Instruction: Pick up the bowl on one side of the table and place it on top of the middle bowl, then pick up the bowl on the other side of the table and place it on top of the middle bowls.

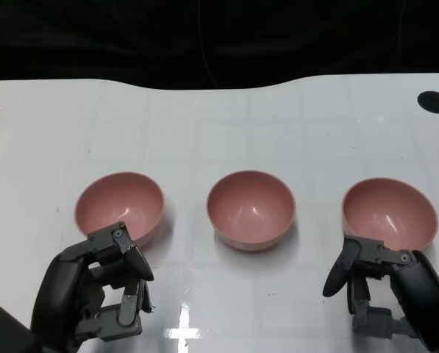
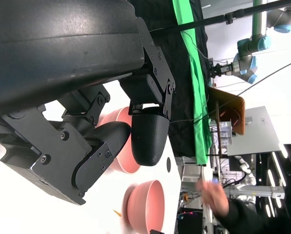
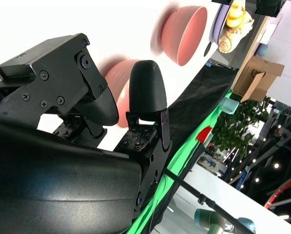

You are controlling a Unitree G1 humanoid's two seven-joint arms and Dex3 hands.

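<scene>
From the head view we look down on a white table (image 1: 219, 125) with three pink bowls in a row, all upright and well apart: the left bowl (image 1: 120, 206), the middle bowl (image 1: 250, 209) and the right bowl (image 1: 389, 213). Our left hand (image 1: 101, 294) sits just in front of the left bowl, fingers loosely curled and holding nothing; we cannot tell whether it touches the rim. Our right hand (image 1: 377, 283) waits just before the right bowl, likewise empty with fingers nearly shut. We judge the bowls to be light, stiff plastic with smooth, glossy walls that could slip, so the thin rim looks the best hold, pinched between thumb inside and fingers outside. In the left wrist view, our left hand's black fingers (image 2: 147, 134) are nearly shut with nothing between them; behind them shows the left bowl (image 2: 121, 146), and farther off the middle bowl (image 2: 145, 207). A person's hand (image 2: 214, 195) appears blurred beyond the table. In the right wrist view, our right hand's fingers (image 3: 145, 92) are also nearly shut and empty, the right bowl (image 3: 118, 80) close behind them and the middle bowl (image 3: 186, 34) beyond.
</scene>
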